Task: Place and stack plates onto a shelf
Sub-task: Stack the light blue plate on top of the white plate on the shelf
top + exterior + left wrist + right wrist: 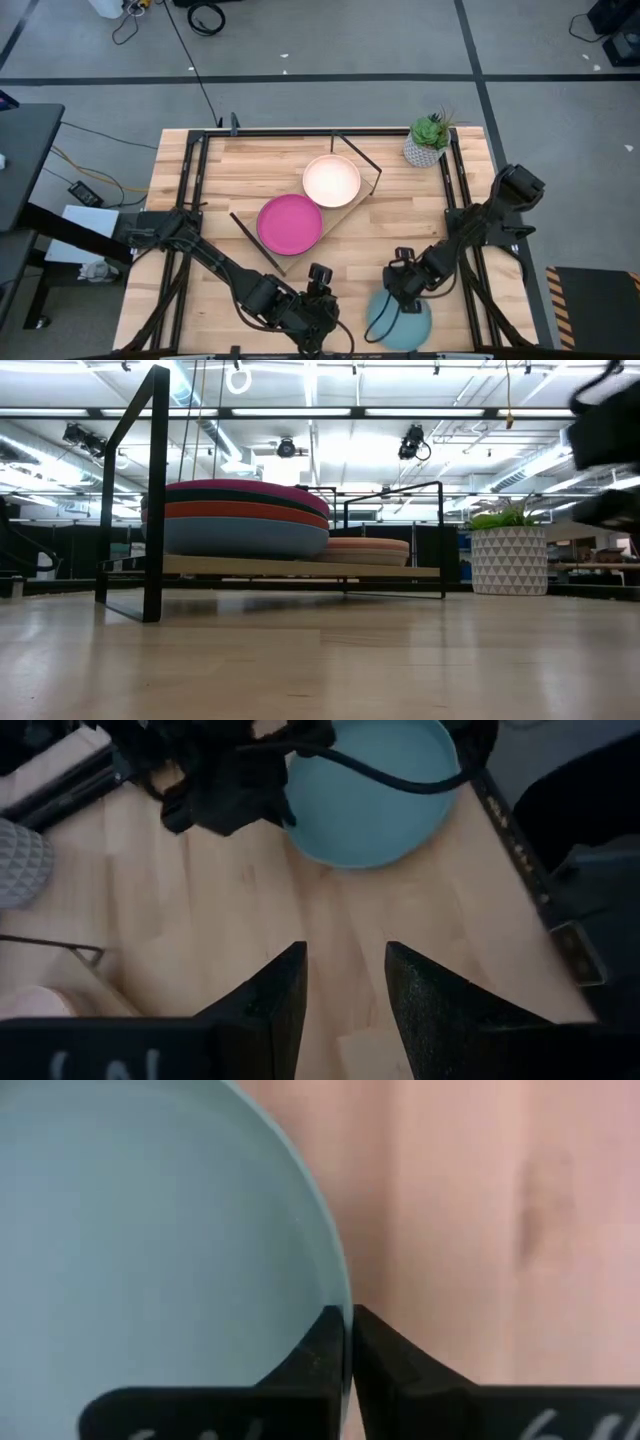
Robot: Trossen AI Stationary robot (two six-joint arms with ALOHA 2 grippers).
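Observation:
The shelf (347, 211) stands slanted at mid-table and carries two plate stacks. One is topped by a magenta plate (290, 223), the other by a cream plate (331, 180). In the low view the shelf board (380, 571) bears the taller stack (245, 518) and a lower one (365, 550). A light blue plate (405, 320) is at the table's near edge. My right gripper (393, 292) is shut on its rim. My left gripper (320, 318) is open and empty, left of that plate, above bare tabletop (345, 965). My right gripper pinches the light blue plate's rim (338, 1280) between its two fingers, one over the plate's inner side and one outside it. It holds the far part of the rim (290, 815) and comes from above. Whether the plate rests on the table, I cannot tell.
A small potted plant (428, 140) in a white patterned pot stands at the far right, right of the shelf; it also shows in the low view (508, 555). Black rails (190, 190) run along the table's left and right sides. Bare tabletop lies between shelf and near edge.

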